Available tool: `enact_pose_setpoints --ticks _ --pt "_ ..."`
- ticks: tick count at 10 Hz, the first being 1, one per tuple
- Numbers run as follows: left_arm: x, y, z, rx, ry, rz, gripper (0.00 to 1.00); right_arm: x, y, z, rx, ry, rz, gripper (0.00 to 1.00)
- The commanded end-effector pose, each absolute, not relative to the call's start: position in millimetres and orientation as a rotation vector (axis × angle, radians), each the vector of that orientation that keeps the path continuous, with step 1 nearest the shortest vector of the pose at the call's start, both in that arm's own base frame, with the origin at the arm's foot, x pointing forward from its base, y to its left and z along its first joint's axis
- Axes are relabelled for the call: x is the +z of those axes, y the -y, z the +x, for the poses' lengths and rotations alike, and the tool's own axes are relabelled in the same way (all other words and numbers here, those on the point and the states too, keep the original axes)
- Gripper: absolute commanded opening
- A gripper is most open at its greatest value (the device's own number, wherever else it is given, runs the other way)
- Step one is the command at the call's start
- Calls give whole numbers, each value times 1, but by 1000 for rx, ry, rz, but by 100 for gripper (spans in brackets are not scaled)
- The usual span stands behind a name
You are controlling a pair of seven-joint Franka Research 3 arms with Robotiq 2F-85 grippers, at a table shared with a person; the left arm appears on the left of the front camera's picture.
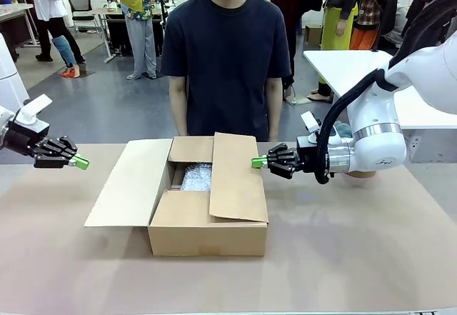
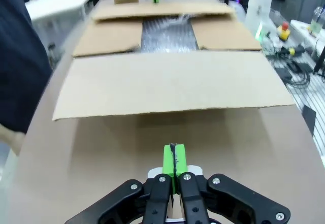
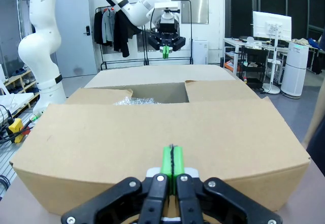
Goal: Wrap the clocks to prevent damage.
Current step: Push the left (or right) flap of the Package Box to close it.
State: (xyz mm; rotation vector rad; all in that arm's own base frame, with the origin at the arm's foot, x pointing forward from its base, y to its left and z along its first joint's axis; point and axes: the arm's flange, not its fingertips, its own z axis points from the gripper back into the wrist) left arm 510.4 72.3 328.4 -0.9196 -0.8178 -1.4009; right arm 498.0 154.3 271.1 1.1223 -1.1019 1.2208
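A brown cardboard box (image 1: pixel 207 222) stands in the middle of the table with its flaps partly folded. Clear bubble wrap (image 1: pixel 197 177) shows through the gap between the flaps; no clock can be seen under it. My left gripper (image 1: pixel 80 163) hovers shut left of the box, above the table, pointing at the outspread left flap (image 2: pixel 167 89). My right gripper (image 1: pixel 258 162) is shut with nothing in it, its green tips right at the edge of the right flap (image 3: pixel 162 132). In the left wrist view the bubble wrap (image 2: pixel 167 33) lies between the far flaps.
A person in a dark shirt (image 1: pixel 225 58) stands at the far side of the table, right behind the box. The brown tabletop (image 1: pixel 357 258) has free room in front of and to both sides of the box. A white table (image 1: pixel 343 68) stands behind my right arm.
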Motion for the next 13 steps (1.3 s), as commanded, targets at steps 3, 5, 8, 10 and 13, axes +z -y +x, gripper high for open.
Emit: enact_pose_setpoints --ticks 3,5,8,10,13 --pt "285 -59 522 -1440 901 -986 0 266 -156 494 1207 1104 1114 1" --pt "257 -34 519 -1457 860 -965 0 266 -156 494 1207 1104 1114 1" --pt "251 3 530 -1476 796 -1031 0 266 -156 494 1207 1104 1114 1" --pt "263 25 535 -1447 839 -1149 0 266 -156 494 1207 1104 1114 1" --pt "288 37 537 -1406 926 -1234 0 266 -156 494 1207 1104 1114 1"
